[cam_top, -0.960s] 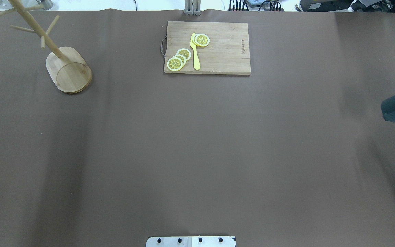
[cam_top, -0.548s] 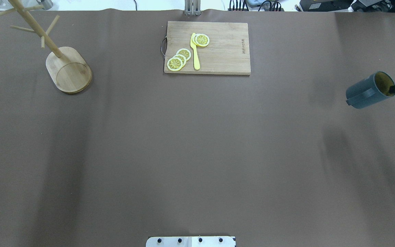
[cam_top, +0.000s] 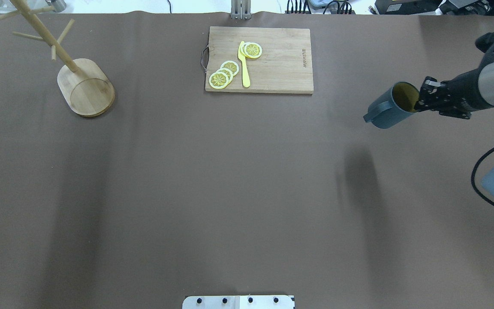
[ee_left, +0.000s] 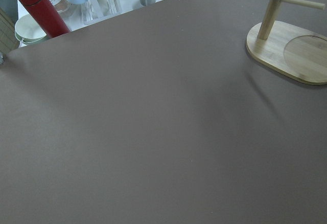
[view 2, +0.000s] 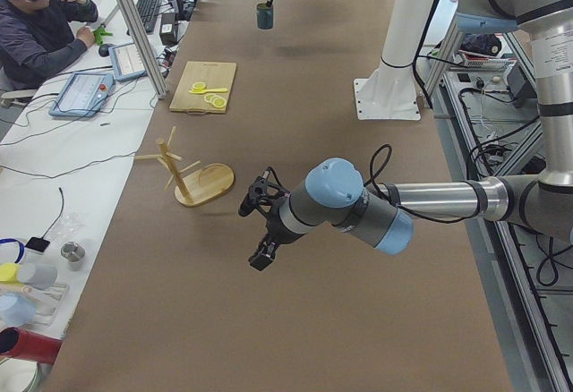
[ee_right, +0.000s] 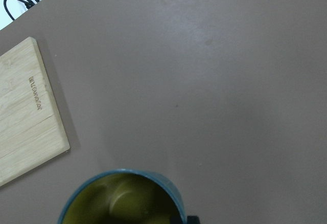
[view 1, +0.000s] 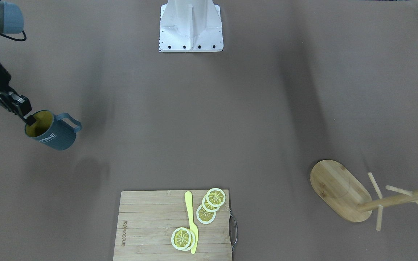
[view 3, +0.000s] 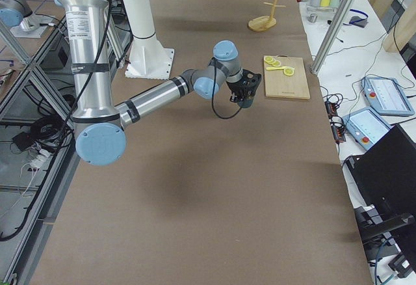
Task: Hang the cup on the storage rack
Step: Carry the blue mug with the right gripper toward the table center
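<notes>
A: Cup (view 1: 51,136): how is it looking?

B: It is showing a slate-blue body, a mustard-yellow inside, white "HOME" lettering on the side and a loop handle. It is hanging tilted, with its shadow falling apart from it on the table (cam_top: 230,193).

A: And against the right tool (cam_top: 418,103)?

B: In the overhead view the cup is sitting at the tool's 9 o'clock, mouth turning toward the tool and handle pointing off at about 8 o'clock. The tool is pinching the rim, one finger going inside the mouth and one staying outside, so it is clamping the cup wall.

A: Where is that on the table?

B: In the overhead view it is out toward 2 o'clock, just past the 3 o'clock end of the cutting board (cam_top: 272,68). The storage rack (cam_top: 86,88) is standing near 10 o'clock, well apart from the cup.

A: Left tool (view 2: 255,235)?

B: It is hovering over bare table in the left side view only. I am not able to tell whether it is open or closed.
</notes>
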Tool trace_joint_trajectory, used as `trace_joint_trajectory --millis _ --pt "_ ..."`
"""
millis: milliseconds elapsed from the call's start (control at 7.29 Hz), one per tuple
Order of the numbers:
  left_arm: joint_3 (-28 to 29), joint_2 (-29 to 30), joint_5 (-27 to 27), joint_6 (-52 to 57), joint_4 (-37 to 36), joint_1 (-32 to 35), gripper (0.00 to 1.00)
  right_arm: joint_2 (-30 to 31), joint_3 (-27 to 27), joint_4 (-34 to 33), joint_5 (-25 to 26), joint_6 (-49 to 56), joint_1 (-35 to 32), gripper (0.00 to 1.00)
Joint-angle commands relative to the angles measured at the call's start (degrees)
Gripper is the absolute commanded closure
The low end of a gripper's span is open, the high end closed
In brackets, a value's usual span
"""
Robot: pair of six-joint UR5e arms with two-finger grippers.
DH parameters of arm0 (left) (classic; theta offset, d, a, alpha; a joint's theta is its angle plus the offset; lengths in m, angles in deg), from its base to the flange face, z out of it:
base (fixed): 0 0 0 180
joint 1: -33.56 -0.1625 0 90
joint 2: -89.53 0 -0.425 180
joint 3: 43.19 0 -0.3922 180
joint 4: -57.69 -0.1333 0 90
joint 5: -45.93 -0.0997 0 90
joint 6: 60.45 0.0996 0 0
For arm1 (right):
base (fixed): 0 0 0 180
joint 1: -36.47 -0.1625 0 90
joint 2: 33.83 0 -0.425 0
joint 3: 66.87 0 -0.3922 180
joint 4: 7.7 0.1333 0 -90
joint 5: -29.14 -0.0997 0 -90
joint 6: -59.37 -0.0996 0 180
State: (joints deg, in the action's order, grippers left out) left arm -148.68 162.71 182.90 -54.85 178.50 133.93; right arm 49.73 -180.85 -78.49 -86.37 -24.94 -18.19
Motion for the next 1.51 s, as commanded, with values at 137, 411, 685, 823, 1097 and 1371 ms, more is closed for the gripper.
trace_joint_trajectory --millis 137,411,685,823,1097,1371 --pt "0.29 0.12 -0.03 -0.06 0.04 0.0 0.01 -15.84 -2.39 -22.23 9.3 -11.11 12.08 1.0" --pt "0.55 0.47 -0.03 -0.15 -0.05 -0.09 0.01 -20.0 -1.6 -25.28 14.94 -19.72 19.3 1.0" --pt "0.99 0.47 -0.03 -0.15 0.03 -0.09 0.01 -27.18 3.56 -27.28 20.9 -32.35 25.19 1.0" --pt "0.99 0.47 -0.03 -0.15 0.04 0.0 0.01 -30.79 6.73 -29.21 23.9 -38.42 27.83 1.0" --pt "0.99 0.38 -0.03 -0.15 0.04 -0.09 0.01 -36.86 13.31 -33.08 27.95 -49.51 30.4 1.0" --pt "0.99 0.3 -0.03 -0.15 0.12 -0.09 0.01 -44.06 22.43 -35.03 27.97 -55.59 31.02 1.0"
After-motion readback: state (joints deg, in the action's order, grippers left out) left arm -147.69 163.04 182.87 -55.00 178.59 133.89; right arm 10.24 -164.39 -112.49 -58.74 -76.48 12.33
